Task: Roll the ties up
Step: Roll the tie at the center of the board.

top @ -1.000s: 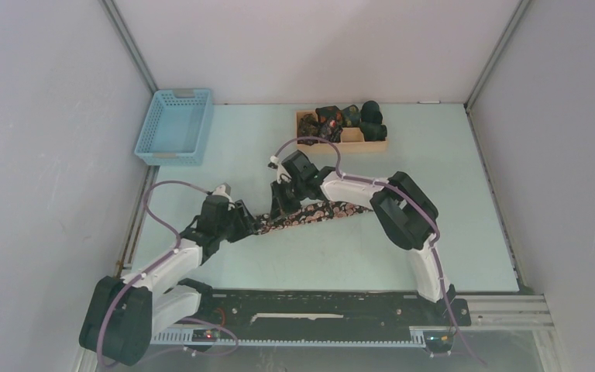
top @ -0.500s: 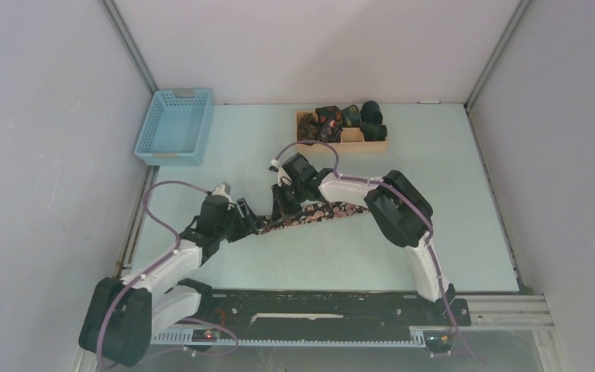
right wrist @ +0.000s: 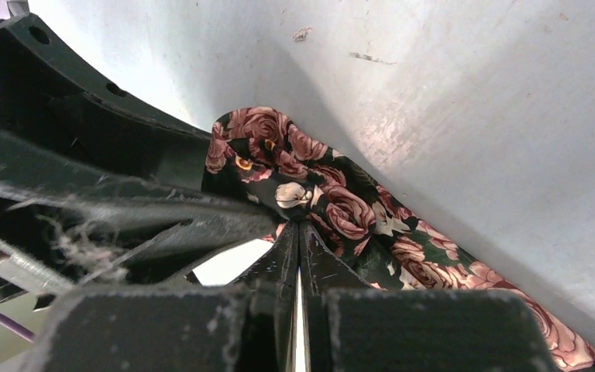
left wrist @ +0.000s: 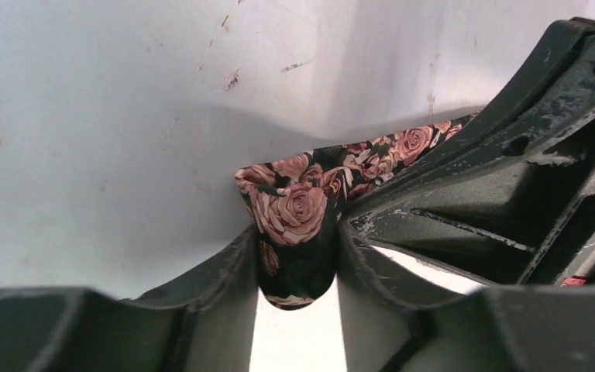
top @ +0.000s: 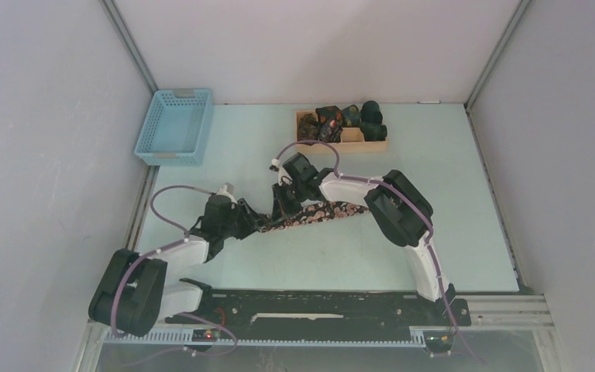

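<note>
both my hands pinch the rose tie

my left gripper pinches the folded end of the long tie, dark cloth with pink roses. my right gripper is pressed together on it just beside. the long tie lies on the table in the middle of the top view. rolled ties sit in a box at top middle.

We see a pale blue-green worktop closed in by grey walls. 1 blue slotted basket sits at its far left corner. 1 shallow wooden tray stands near the far edge, well apart from the basket. Small specks mark the worktop.
</note>
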Available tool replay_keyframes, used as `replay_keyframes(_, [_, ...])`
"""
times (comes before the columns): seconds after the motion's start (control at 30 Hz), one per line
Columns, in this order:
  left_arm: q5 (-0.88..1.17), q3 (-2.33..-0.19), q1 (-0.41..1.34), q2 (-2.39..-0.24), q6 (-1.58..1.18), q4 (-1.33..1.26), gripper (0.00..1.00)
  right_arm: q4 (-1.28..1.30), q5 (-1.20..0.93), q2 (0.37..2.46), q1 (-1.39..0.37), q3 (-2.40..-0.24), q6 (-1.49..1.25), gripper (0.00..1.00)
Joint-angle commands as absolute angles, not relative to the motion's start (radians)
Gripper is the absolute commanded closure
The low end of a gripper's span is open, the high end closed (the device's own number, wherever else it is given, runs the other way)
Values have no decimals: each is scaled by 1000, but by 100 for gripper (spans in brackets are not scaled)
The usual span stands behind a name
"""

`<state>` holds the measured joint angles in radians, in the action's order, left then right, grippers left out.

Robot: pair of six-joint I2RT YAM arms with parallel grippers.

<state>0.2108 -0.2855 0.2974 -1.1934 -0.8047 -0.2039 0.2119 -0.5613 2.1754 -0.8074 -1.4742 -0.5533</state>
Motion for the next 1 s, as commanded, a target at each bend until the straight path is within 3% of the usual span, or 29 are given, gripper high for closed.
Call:
replay_keyframes(0.0, [285,-259,296,-1266,-851,-306,62,211,-541,2195,-804,-1463,-546,99])
replay_keyframes(0.13, [273,-263,297,-1270,-841,-296,82,212,-543,2183,-804,-1462,-546,99])
replay_keyframes(0.27, [223,-293,297,-1226,-793,-175,93,210,-542,2152,-806,-1463,-547,99])
replay_keyframes(0.47, [133,-356,296,-1139,-722,24,100,204,-537,2109,-812,-1462,-545,98])
replay_keyframes(0.97, [-78,-488,310,-1045,-607,314,100,223,-461,2102,-805,-1455,-519,98])
